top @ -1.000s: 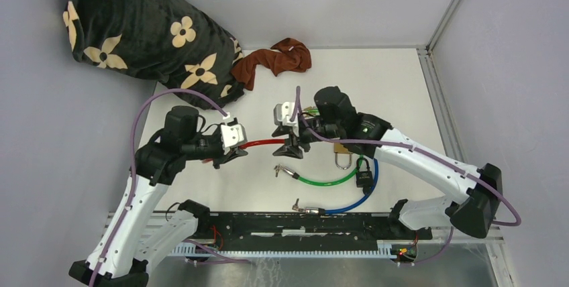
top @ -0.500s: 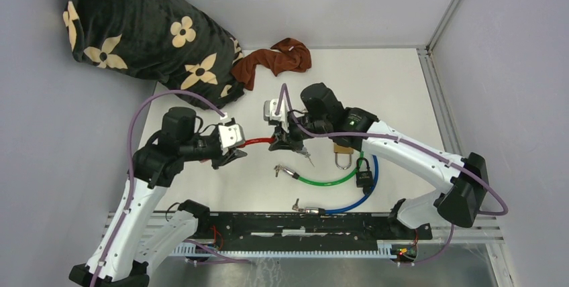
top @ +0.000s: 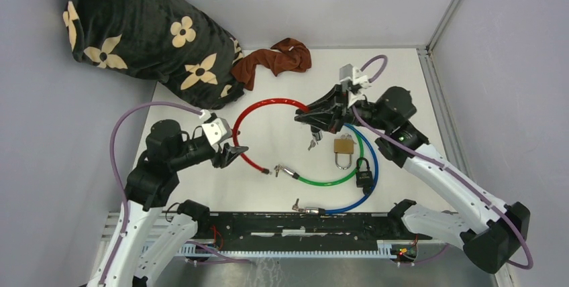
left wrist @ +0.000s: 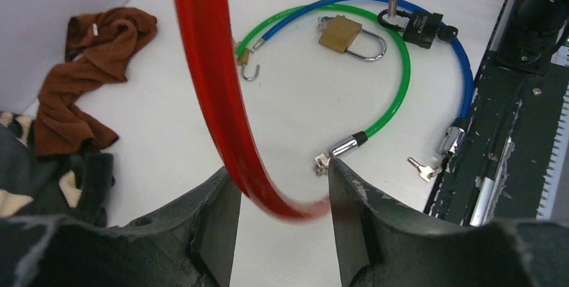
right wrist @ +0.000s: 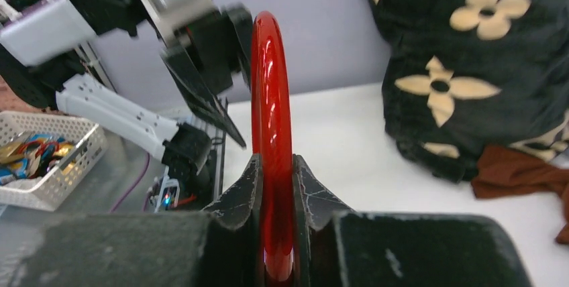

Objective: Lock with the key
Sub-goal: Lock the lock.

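Observation:
A red cable [top: 249, 114] arcs over the table between my two grippers. My right gripper [top: 306, 114] is shut on its upper end; the right wrist view shows the cable [right wrist: 272, 99] clamped between the jaws of the right gripper [right wrist: 273, 166]. My left gripper [top: 236, 153] is open, and the cable [left wrist: 215, 99] runs loose between the jaws of the left gripper [left wrist: 278, 176]. A brass padlock [top: 344, 147] and a black padlock [top: 364, 177] lie on the table. A small key [left wrist: 423, 168] lies by the blue cable's end.
A green cable [top: 329, 181] and a blue cable [top: 359, 200] curve around the padlocks. A brown cloth [top: 275, 59] and a black flowered bag [top: 141, 25] sit at the back left. A black rail [top: 302, 223] runs along the near edge.
My right gripper has swung right and back with the red cable, drawing it into a wide arc. My left gripper has opened and now stands around the cable.

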`<state>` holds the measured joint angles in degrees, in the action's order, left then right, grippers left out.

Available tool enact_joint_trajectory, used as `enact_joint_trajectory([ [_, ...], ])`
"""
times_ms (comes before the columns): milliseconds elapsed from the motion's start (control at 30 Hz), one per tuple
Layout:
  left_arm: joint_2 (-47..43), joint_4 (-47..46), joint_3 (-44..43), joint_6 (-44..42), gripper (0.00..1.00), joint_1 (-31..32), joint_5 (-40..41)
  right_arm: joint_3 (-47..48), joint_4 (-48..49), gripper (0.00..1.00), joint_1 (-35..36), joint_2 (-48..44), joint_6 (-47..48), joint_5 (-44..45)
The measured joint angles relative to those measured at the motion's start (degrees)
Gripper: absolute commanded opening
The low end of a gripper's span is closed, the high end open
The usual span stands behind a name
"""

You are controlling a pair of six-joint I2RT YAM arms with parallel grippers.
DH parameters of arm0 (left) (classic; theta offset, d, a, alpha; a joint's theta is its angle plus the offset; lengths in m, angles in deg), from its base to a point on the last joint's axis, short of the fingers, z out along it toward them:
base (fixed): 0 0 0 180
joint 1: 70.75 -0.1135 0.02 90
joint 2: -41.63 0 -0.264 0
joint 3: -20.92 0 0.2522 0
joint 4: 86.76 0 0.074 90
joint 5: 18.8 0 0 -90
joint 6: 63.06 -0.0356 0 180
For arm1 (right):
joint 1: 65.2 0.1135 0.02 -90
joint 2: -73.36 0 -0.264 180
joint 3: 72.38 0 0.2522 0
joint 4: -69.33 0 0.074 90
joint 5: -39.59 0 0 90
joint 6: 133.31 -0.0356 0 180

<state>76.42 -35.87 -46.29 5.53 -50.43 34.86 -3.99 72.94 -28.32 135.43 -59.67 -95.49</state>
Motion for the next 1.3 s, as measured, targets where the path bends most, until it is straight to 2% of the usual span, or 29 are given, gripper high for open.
enact_joint_trajectory([
  [167,-3.04,-1.09,5.84,2.62,0.55,-0.37,0.00,0.07,5.75,0.00,-2.34,-5.01,-3.58,-0.37],
  [433,-9.07,-4.96,13.27,3.93,0.55,-0.37,0.48,4.39,4.35,0.00,-5.22,-5.86,-3.93,-2.19],
  [833,-12.76,-12.98,17.09,5.97,0.56,-0.37,4.55,6.12,4.79,0.00,-7.04,-6.23,-4.61,-6.23],
  [1300,-14.93,-19.02,21.42,6.78,0.61,-0.37,9.27,6.91,6.10,0.00,-7.17,-8.24,-6.32,-8.90],
])
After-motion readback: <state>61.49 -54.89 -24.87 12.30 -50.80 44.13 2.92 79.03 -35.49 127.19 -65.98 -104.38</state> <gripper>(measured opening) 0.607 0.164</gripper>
